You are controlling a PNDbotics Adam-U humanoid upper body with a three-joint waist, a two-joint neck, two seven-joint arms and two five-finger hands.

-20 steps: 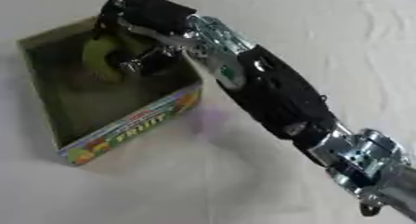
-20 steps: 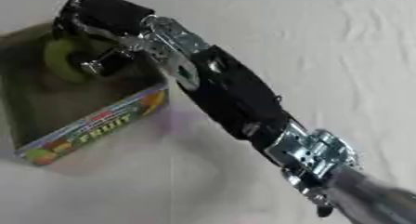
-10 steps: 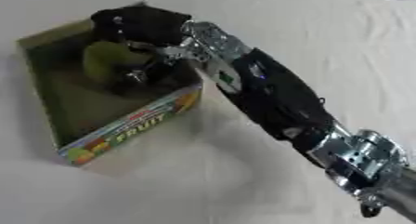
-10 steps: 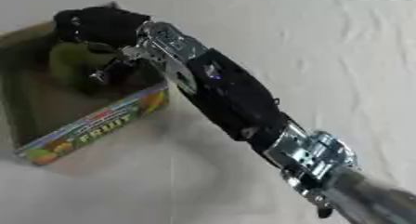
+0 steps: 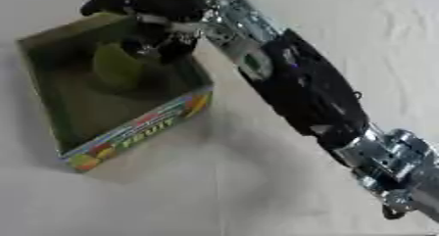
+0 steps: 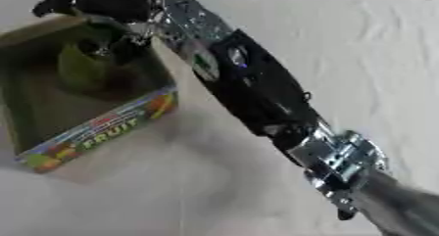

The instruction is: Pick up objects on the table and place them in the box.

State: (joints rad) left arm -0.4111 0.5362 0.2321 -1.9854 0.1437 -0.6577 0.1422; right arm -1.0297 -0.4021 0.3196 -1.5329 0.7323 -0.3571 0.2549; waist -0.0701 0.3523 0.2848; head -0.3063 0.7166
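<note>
Since a sec ago our right robot hand (image 5: 158, 5) has moved up toward the far wall of the box (image 5: 137, 127), and the green object (image 5: 116, 71) now sits lower inside, no longer wrapped by the fingers as before. We see the green obj, roundish w/ a taller top, in the box's far half, about midway between the left and right walls; whether it rests on the floor or still touches the fingers we can't tell, since the pic is blurred there. Our robot hand hangs over the far right corner of the box, dark fingers (image 5: 171, 46) pointing roughly sideways just above and right of the green obj. Fingers look somewhat spread, but whether the robot hand is apart or together we can't tell.

Our right arm (image 5: 300, 88) runs diagonally from lower right up to the box, black shell w/ silver joints, one silver joint (image 5: 390, 159) near the lower right edge. Box is open-topped, olive inside, front wall w/ coloured fruit print and the word "FRUIT". It stands on the pale cloth-covered worktop (image 5: 257, 200), at the left side. Our left robot hand isn't visible in either view.
</note>
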